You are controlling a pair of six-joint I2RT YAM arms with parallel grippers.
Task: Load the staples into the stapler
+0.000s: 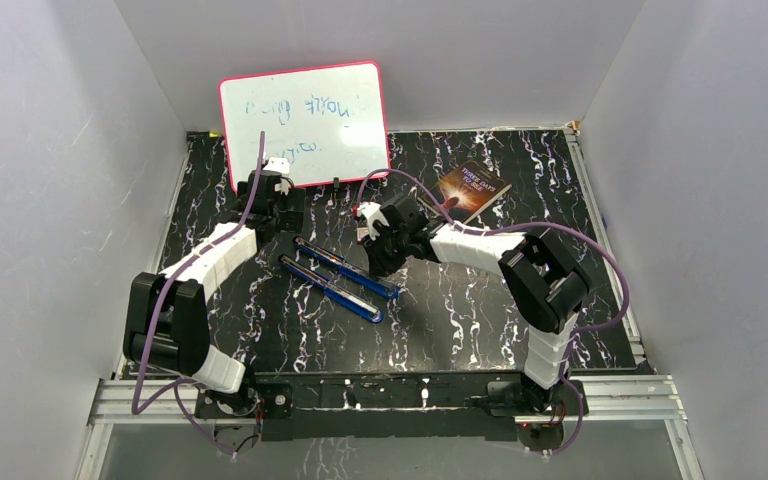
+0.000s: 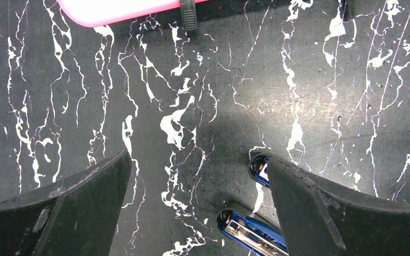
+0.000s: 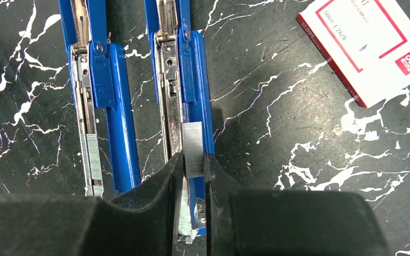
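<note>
Two open blue staplers lie side by side on the black marbled mat, metal channels up. In the right wrist view, my right gripper (image 3: 193, 166) is shut on a short grey strip of staples (image 3: 193, 144), held right over the channel of the right-hand stapler (image 3: 195, 80). The left-hand stapler (image 3: 109, 96) has a staple strip (image 3: 93, 154) lying in its channel. From above, the staplers (image 1: 345, 280) sit mid-table with the right gripper (image 1: 380, 262) over them. My left gripper (image 2: 200, 176) is open and empty by the staplers' rounded ends (image 2: 245, 226).
A white staple box with a red label (image 3: 365, 45) lies behind the staplers. A pink-framed whiteboard (image 1: 305, 120) leans at the back left. A small dark book (image 1: 473, 188) lies at the back right.
</note>
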